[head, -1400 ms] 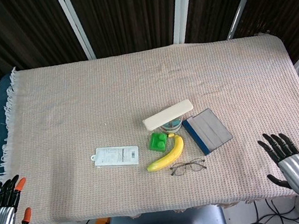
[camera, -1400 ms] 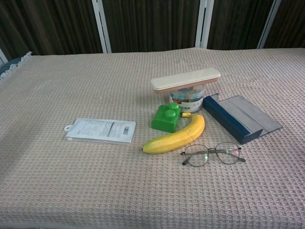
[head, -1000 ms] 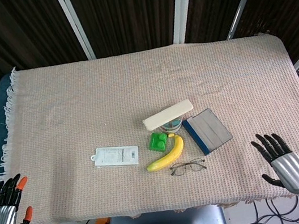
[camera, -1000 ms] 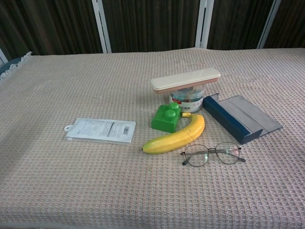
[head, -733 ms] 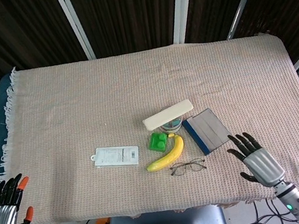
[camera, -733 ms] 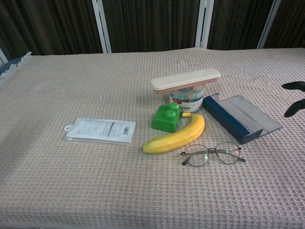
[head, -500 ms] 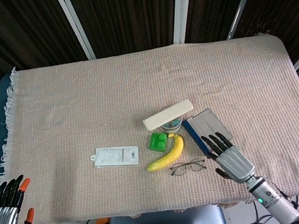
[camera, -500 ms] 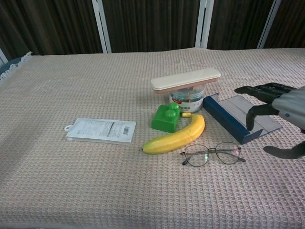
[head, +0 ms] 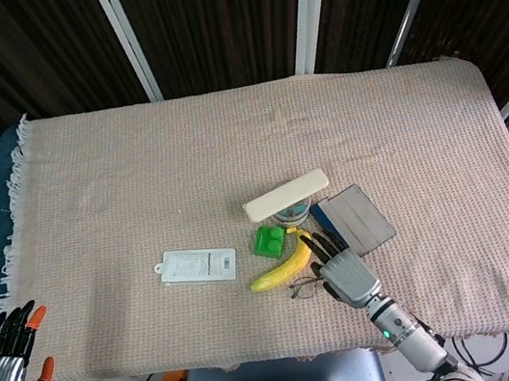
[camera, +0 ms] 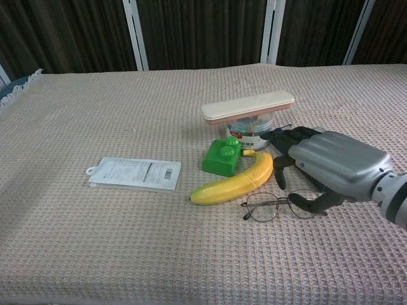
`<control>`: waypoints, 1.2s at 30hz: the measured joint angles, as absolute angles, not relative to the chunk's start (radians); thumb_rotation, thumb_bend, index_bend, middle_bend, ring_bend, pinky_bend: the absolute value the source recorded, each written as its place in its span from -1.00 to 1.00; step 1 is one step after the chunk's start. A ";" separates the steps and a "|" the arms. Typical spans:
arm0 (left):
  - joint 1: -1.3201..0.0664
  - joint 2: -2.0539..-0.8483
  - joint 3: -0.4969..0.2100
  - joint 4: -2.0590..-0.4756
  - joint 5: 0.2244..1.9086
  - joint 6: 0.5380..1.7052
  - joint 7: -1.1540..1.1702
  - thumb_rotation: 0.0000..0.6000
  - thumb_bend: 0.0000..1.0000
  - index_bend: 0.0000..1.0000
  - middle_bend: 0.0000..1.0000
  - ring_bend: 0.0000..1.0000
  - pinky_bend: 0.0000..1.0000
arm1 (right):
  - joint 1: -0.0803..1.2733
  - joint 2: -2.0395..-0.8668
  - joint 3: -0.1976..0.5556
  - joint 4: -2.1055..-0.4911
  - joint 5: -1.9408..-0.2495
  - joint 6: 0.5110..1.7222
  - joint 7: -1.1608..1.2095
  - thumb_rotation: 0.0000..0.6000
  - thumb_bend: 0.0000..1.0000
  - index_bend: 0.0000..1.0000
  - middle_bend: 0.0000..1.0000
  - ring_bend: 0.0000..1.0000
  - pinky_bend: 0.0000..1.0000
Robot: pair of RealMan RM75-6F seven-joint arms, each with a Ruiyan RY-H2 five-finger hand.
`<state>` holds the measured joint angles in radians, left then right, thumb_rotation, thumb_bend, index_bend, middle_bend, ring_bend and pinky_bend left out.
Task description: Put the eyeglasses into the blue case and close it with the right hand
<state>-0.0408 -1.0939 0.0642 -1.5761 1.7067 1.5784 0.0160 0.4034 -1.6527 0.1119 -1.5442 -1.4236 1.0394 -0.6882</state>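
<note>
Eyeglasses (camera: 283, 205) lie flat on the woven cloth (head: 134, 171) covering the table, toward the near edge and right of its middle, just in front of the banana (camera: 235, 182); the right hand (camera: 321, 165) hangs over their right lens with its fingers (camera: 282, 162) spread and holding nothing, the thumb low beside the frame, though contact cannot be told; the blue case (head: 355, 219) lies open just behind the hand, partly hidden by it in the chest view; a green block (camera: 222, 155) sits touching the banana's far end, with a round tin (camera: 249, 131) behind it carrying a long cream box (camera: 248, 106) across its top; a white packet (camera: 135, 173) lies flat well to the left; the left hand (head: 1, 370) rests off the cloth's near left corner, fingers apart and empty.
</note>
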 measured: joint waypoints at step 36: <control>-0.042 -1.095 0.062 -1.570 1.712 1.582 0.004 1.00 -0.15 -1.00 -1.00 -1.00 -0.96 | 0.485 -1.709 0.081 -1.498 -1.252 1.058 -0.792 1.00 0.13 0.44 -0.75 -1.00 -1.00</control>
